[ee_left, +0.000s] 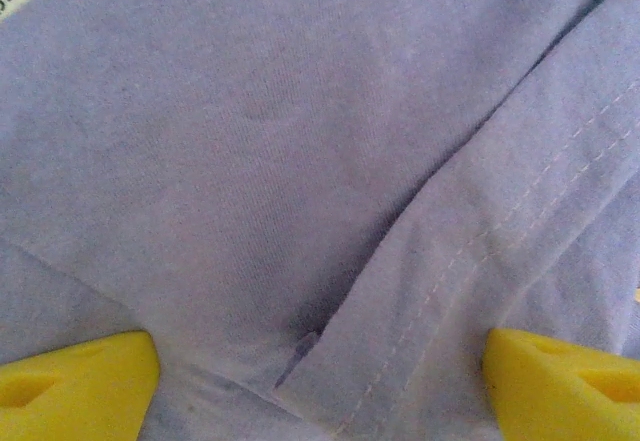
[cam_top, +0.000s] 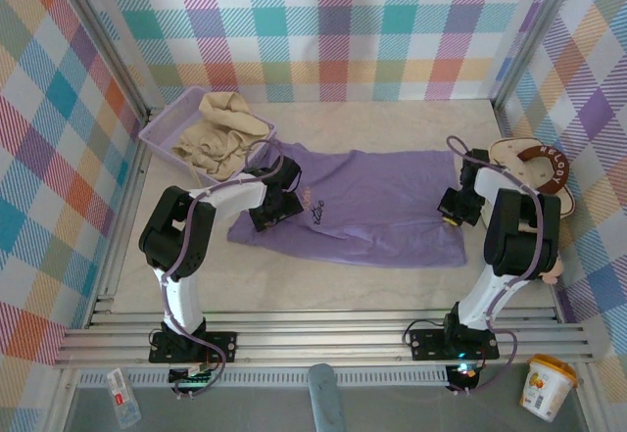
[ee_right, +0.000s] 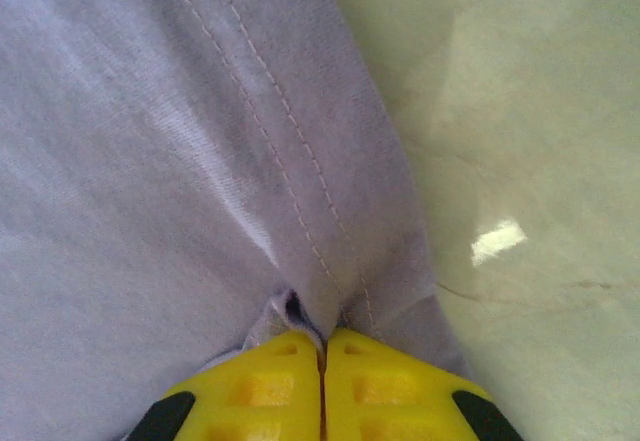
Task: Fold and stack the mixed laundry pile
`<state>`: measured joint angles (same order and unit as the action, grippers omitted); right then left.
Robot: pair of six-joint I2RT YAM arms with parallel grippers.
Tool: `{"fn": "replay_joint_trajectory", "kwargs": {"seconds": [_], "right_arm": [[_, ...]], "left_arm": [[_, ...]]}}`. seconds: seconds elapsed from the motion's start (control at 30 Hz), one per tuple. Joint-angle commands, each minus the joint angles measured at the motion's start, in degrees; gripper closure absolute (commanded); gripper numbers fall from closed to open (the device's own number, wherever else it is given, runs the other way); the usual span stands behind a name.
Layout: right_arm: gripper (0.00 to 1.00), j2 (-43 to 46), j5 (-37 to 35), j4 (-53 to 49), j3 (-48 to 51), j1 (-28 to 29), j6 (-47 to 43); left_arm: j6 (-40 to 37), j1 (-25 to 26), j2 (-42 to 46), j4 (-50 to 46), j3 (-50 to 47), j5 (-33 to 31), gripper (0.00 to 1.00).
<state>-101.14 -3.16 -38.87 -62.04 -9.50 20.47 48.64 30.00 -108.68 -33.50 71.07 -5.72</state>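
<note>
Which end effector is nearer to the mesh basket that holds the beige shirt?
Left. The left end effector hangs open over the purple T-shirt, just beside the basket; the right end effector is shut on the T-shirt's opposite hem.

1. One purple T-shirt [cam_top: 382, 202], in the middle.
2. One cream shirt [cam_top: 220, 133], at 10 o'clock.
3. One purple basket [cam_top: 157, 136], at 10 o'clock.
4. One cream bag [cam_top: 534, 163], at 3 o'clock.
5. One tub [cam_top: 547, 386], at 5 o'clock.
6. Two robot arms: left arm [cam_top: 176, 246] and right arm [cam_top: 509, 236].
7. Two yellow-fingered grippers: left gripper [ee_left: 320, 371] and right gripper [ee_right: 322, 381].
</note>
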Motion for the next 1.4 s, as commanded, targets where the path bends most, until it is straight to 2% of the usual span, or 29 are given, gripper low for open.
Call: {"fn": "replay_joint_trajectory", "kwargs": {"seconds": [0.0, 0.17, 0.23, 0.33, 0.43, 0.57, 0.67, 0.8, 0.97, 1.13, 1.23, 1.37], "right_arm": [[0.91, 4.26, -4.83, -3.97, 1.92, -2.31, -0.16], [0.79, 2.85, -4.14, -4.65, -0.26, -3.29, -1.74], [0.79, 1.5, -4.56, -4.89, -1.67, -3.29, -1.71], [0.78, 1.75, -5.15, -5.31, -3.03, -3.27, -1.36], [0.73, 4.99, -2.89, -6.23, -3.03, -2.87, -1.33], [0.64, 10.61, 1.53, -8.06, -0.87, 0.37, 0.23], [0.61, 13.97, 3.71, -8.41, 2.64, 4.87, 3.46], [0.6, 15.41, 5.72, -6.44, 6.99, 9.93, 7.71], [0.6, 13.04, 9.23, -3.19, 9.93, 10.2, 11.38], [0.61, 10.74, 7.52, -1.95, 11.15, 10.17, 12.68], [0.61, 9.37, 7.23, -1.31, 11.67, 10.17, 12.96], [0.61, 8.52, 7.05, -1.03, 11.94, 10.15, 12.71]], "left_arm": [[1.19, -1.08, -2.75, 0.02, -2.34, -0.78, 0.15], [0.84, -1.26, -3.45, -0.8, -1.66, -0.8, 0.14], [0.64, -1.26, -3.01, -1.84, -0.76, -0.42, 0.13], [0.24, -1.26, -0.74, -3.9, 1.19, 0.57, 0.09], [-1.41, -1.35, 3.13, -6.2, 3.93, 1.92, 0.01], [-5.65, -1.87, 8.42, -10.28, 6.71, 0.88, 0.0], [-8.39, -3.26, 11.92, -12.43, 4.9, -0.7, 0.0], [-10.96, -6.71, 16.84, -12.08, -2.84, -0.99, 0.06], [-10.38, -11.9, 22.25, -8.78, -12.43, -0.45, 0.22], [-0.08, -12.79, 24.44, -3.42, -17.96, -0.8, 0.39], [9.09, -12.77, 23.05, 0.18, -20.47, -1.46, 0.4], [15.58, -12.77, 19.7, 4.29, -21.91, -1.48, 0.47]]}}
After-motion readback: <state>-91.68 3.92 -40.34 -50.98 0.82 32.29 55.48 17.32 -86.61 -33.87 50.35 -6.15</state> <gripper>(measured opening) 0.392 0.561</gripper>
